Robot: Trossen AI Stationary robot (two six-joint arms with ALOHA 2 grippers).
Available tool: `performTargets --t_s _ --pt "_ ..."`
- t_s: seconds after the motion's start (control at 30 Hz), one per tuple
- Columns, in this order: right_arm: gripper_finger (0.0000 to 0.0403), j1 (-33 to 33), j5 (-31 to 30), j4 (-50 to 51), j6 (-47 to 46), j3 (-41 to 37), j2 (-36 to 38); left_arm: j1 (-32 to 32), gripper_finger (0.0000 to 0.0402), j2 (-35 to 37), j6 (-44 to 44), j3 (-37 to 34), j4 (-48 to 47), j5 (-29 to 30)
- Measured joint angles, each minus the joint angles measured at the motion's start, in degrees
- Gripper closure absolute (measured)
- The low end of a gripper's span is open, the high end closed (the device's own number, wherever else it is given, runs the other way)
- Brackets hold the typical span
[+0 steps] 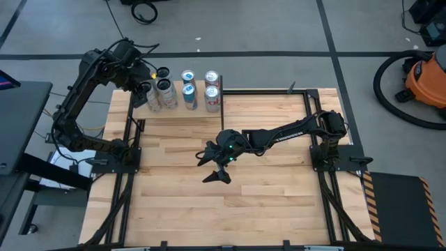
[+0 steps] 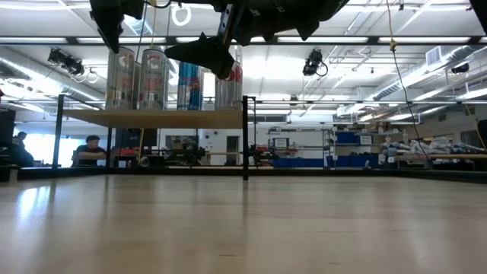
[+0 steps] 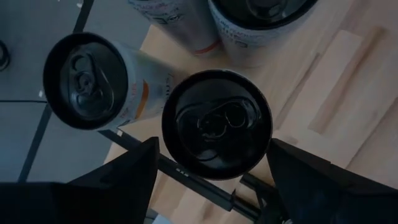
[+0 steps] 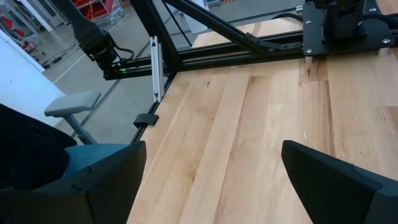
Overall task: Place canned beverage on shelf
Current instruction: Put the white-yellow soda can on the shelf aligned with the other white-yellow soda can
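The shelf [image 1: 178,113] is a raised pale-wood panel at the table's far left, and several cans stand on it in two rows. My left gripper [image 1: 143,82] reaches down over the shelf's far left corner. A dark-topped can [image 3: 216,124] sits between its fingers. A second dark-topped can [image 3: 81,81] stands beside it, with two more [image 3: 261,12] beyond. Blue and red cans [image 1: 189,94] [image 1: 212,87] stand further right. My right gripper [image 1: 217,166] hovers open over the middle of the table, holding nothing. My left gripper has one finger [image 3: 134,174] on each side of the can and meets its wall just under the top rim [image 3: 166,140]. The fingers come steeply from above. The can stands upright at the shelf's corner, its base hidden under its own top.
Black rods edge the shelf, and a black post [image 2: 245,137] stands at its right end. Black arm frames run along both table sides [image 1: 327,160]. Bare tabletop [image 1: 230,209] lies in front of the shelf. An orange vacuum [image 1: 425,77] stands on the floor at the far right.
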State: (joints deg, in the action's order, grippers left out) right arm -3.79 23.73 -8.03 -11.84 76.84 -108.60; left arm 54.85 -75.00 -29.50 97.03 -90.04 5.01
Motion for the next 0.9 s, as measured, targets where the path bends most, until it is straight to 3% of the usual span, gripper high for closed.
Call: performTargets --t_s 0.4,0.9 --pt "0.0020 -0.02 0.00 0.00 0.00 0.00 0.00 0.00 0.0105 1.35 6.63 0.00 0.03 3.03" --pt "0.0020 0.00 0.00 0.00 0.00 0.00 0.00 -2.44 0.0105 7.29 15.14 0.02 0.02 0.01"
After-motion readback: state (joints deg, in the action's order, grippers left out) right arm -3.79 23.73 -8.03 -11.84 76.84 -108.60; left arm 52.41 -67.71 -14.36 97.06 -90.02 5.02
